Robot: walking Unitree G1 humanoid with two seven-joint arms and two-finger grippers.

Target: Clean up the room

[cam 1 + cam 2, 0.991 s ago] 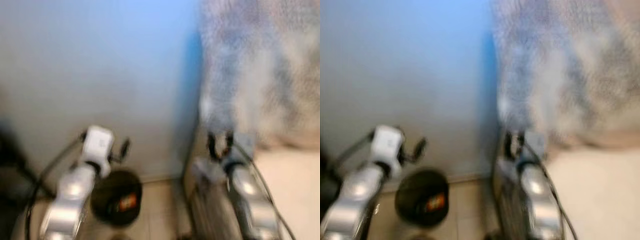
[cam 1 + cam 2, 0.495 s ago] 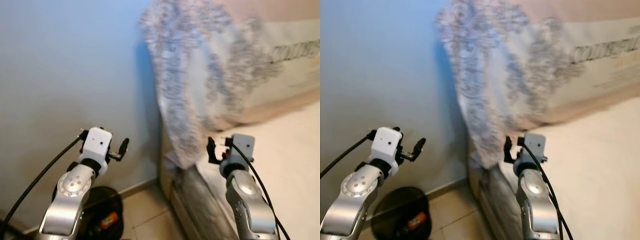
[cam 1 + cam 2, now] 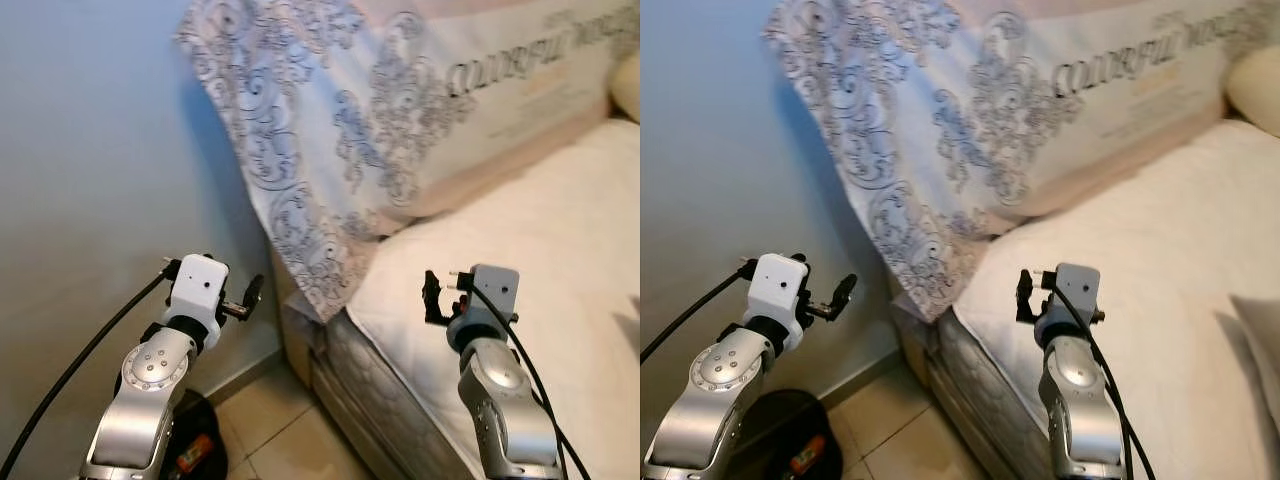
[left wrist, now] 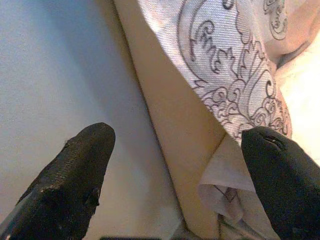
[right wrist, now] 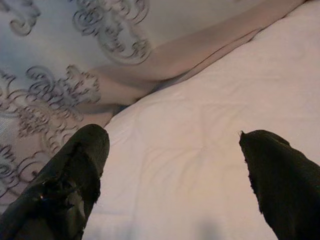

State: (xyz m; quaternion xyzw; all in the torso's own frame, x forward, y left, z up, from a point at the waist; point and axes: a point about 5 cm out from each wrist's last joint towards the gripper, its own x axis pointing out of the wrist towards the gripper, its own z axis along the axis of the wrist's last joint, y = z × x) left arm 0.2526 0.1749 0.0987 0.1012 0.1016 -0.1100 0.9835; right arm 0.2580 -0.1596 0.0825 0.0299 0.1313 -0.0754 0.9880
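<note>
Left gripper point(image 4: 175, 175): fingers are spread apart, nothing held; raised before the blue wall point(image 3: 90, 170).
Right gripper point(image 5: 172, 175): fingers are spread apart, empty; held over the mattress point(image 3: 520, 230).
Patterned cover point(image 3: 310, 130): draped ahead of both grippers, its corner hanging between them.
Black bin point(image 3: 780, 440): seen on the floor below the left gripper.
</note>
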